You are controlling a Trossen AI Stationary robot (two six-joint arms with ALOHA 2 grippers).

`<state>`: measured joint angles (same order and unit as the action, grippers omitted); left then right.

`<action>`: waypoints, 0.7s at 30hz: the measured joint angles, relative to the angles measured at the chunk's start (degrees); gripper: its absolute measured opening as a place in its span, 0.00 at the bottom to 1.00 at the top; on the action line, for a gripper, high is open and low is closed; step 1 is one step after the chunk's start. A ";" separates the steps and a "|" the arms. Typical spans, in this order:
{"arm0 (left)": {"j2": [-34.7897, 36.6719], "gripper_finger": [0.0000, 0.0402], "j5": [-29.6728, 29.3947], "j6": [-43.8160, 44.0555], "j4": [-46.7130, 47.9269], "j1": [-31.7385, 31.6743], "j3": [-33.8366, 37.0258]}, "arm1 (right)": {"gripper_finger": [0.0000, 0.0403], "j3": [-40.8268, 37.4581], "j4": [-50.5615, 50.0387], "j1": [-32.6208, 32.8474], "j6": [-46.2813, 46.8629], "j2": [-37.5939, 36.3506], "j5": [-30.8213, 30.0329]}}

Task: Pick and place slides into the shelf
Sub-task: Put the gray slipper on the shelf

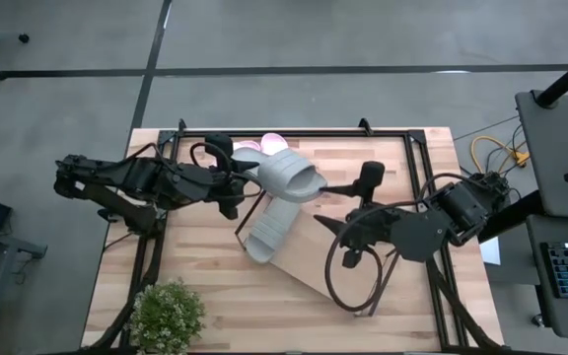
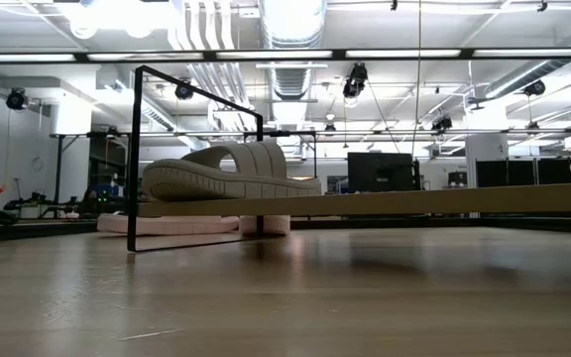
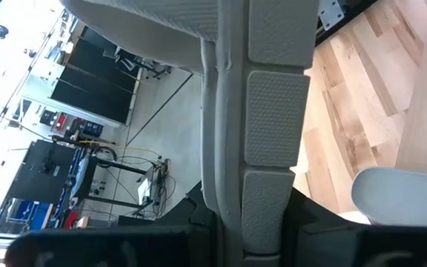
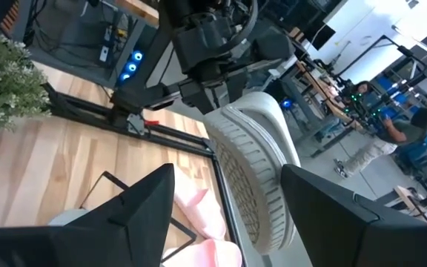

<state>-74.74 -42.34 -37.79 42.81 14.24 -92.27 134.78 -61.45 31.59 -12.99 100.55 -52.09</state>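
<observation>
In the high view, the left tool (image 1: 248, 179) sits left of centre, clamped on the edge of a grey slide (image 1: 286, 175) and carrying it above the shelf (image 1: 314, 258), whose light-wood board runs diagonally toward lower centre. A second grey slide (image 1: 269, 230) already lies on the board just below, so the held one is probably meant for the spot beside it. The pink slides (image 1: 262, 146) rest on the surface at upper centre, beyond the shelf's wire frame. The right tool (image 1: 325, 226), right of centre over the board, has its fingers apart on either side of the held slide, apparently about to grip it.
</observation>
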 joint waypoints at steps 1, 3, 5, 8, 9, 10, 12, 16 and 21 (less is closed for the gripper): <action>0.00 0.10 0.04 0.01 0.00 -0.04 0.00 | 0.61 0.00 0.15 -0.02 -0.01 0.00 -0.02; 0.00 0.10 0.07 -0.01 -0.01 -0.11 0.00 | 0.61 0.00 1.08 -0.02 -0.05 0.02 -0.42; 0.02 0.10 0.29 0.01 -0.10 -0.43 0.00 | 0.60 0.00 2.79 -0.02 0.03 0.02 -0.48; 0.00 0.10 0.93 -0.41 0.38 -0.92 0.01 | 0.60 0.00 4.06 -0.06 -0.38 0.02 -0.25; -0.02 0.10 0.87 -0.38 0.28 -1.07 0.04 | 0.60 0.00 3.91 -0.07 -0.39 0.02 -0.22; -0.02 0.10 1.04 -0.32 0.24 -1.13 0.04 | 0.60 -0.02 3.76 -0.07 -0.39 0.02 -0.18; 0.06 0.10 0.80 -0.30 0.14 -1.14 0.04 | 0.61 -0.02 3.65 -0.07 0.11 0.04 -0.03; 0.09 0.10 0.69 -0.30 0.21 -1.14 0.04 | 0.62 -0.02 0.93 -0.05 0.33 0.04 0.00; 0.22 0.10 1.51 -0.23 0.15 -1.14 0.04 | 0.62 -0.11 -0.04 -1.07 0.52 0.07 0.36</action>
<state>-74.52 -40.84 -38.02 42.96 13.10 -92.23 134.67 -61.50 30.53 -12.47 100.62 -51.73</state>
